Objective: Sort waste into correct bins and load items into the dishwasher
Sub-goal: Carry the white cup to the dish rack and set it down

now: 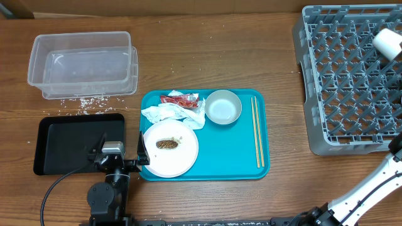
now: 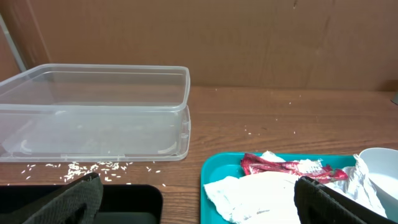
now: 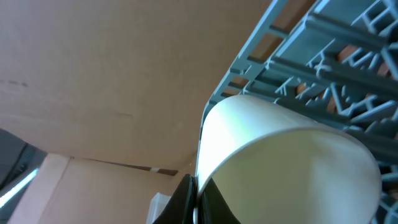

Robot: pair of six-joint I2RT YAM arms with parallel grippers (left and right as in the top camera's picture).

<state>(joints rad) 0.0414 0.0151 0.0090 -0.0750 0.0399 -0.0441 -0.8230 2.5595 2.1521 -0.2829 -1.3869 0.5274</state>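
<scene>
Plate (image 1: pixel 185 158), the single white one, lies nearest, in the near left corner of one turquoise tray (image 1: pixel 232 154), with one brown scrap (image 1: pixel 167 144) at its middle and a few brown crumbs beside that. Just left of the plate the left end effector (image 1: pixel 122 154) hovers low over the gap between the turquoise tray and the one black tray (image 1: pixel 63 144), its fingers (image 2: pixel 81 199) spread wide and holding nothing. Two pale chopsticks (image 1: pixel 257 132) lie side by side along the turquoise tray's right side, pointing near to far. Past the plate, touching its far rim, is one crumpled white napkin (image 1: pixel 173 115). One white bowl (image 1: pixel 223 107) stands upright just right of the napkin, and one red wrapper (image 1: pixel 179 98) lies against it at the tray's far edge, its print too small to read. Loose rice (image 1: pixel 81 99) is scattered on the brown wood-grain surface (image 1: pixel 213 56) between the black tray and one clear tub (image 1: pixel 81 35), which stands at far left. At far right one grey rack (image 1: pixel 339 81) sits on the surface. Over the rack's far right corner the right end effector (image 3: pixel 198 202) grips one white cup (image 1: pixel 387 43), tilted on its side, with the lattice close behind it in the right wrist view. Beyond the surface rises a plain brown board wall (image 2: pixel 249 37).
</scene>
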